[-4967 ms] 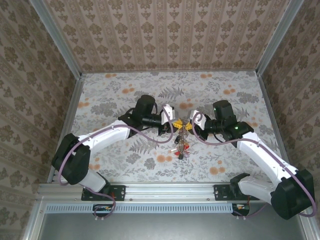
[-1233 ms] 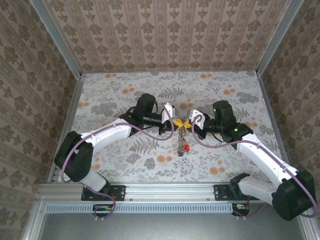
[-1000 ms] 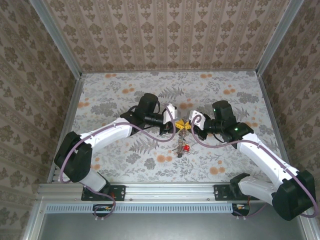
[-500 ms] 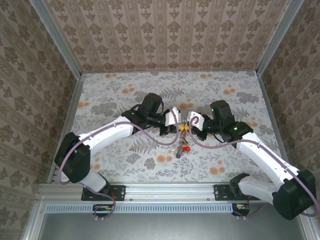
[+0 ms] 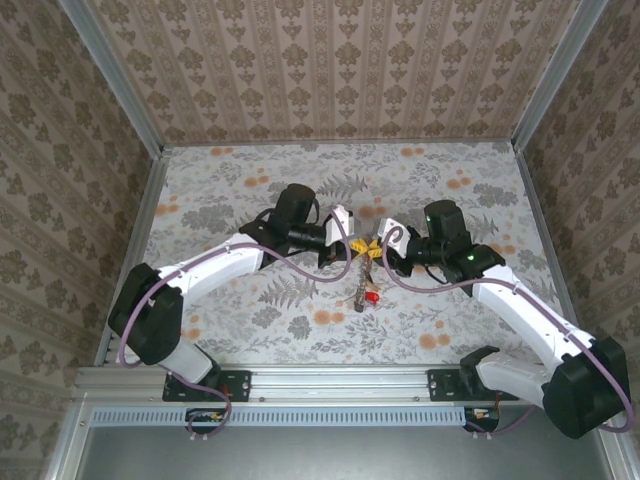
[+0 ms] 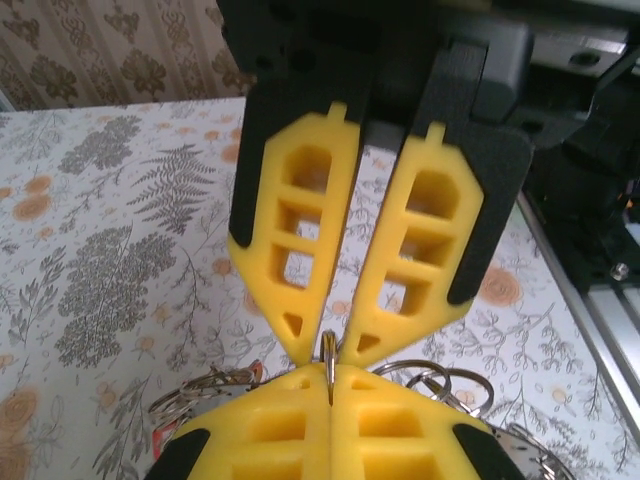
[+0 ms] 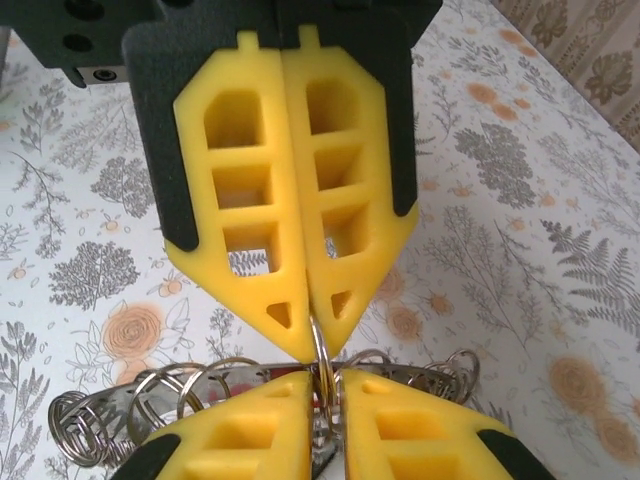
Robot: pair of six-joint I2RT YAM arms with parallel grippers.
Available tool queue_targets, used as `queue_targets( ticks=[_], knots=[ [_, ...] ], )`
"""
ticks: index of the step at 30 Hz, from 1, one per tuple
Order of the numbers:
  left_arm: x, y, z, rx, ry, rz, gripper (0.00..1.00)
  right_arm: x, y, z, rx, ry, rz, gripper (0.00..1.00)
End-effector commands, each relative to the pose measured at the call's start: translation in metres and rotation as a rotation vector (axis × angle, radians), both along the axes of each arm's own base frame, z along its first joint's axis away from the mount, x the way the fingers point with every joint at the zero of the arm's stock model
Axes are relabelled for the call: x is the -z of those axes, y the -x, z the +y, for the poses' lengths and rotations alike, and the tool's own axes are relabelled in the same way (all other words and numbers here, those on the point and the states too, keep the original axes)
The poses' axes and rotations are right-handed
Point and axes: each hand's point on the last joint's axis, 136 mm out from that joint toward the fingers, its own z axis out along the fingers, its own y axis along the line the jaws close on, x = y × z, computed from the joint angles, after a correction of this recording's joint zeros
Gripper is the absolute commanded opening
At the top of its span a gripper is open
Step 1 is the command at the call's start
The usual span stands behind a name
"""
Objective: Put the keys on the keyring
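Note:
My two grippers meet tip to tip over the middle of the table. The left gripper (image 6: 330, 378) is shut on a thin metal ring (image 6: 328, 352) seen edge-on. The right gripper (image 7: 325, 375) straddles the same ring (image 7: 322, 345), its jaws a little apart. Behind the tips runs the flat grey keyring (image 7: 432, 372), with several small wire rings (image 7: 185, 390) hanging on it. In the top view the keys (image 5: 366, 296), one with a red head, dangle below the left gripper (image 5: 355, 247) and the right gripper (image 5: 377, 249).
The floral tabletop (image 5: 450, 190) is walled in by patterned panels on three sides. Metal rails (image 5: 140, 250) run along its left and right edges. Both arms reach inward from the near corners.
The left gripper has closed on the thin ring. The right gripper's jaws have parted slightly. The hanging keys swung a little beneath the grippers.

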Motion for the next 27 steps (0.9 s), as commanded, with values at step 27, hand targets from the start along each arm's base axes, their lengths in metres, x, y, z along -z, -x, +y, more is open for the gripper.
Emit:
queue_targets(
  ticks=[27],
  knots=[
    [-0.001, 0.010, -0.002, 0.041, -0.095, -0.083, 0.18, -0.007, 0.002, -0.004, -0.012, 0.053, -0.003, 0.03]
  ],
)
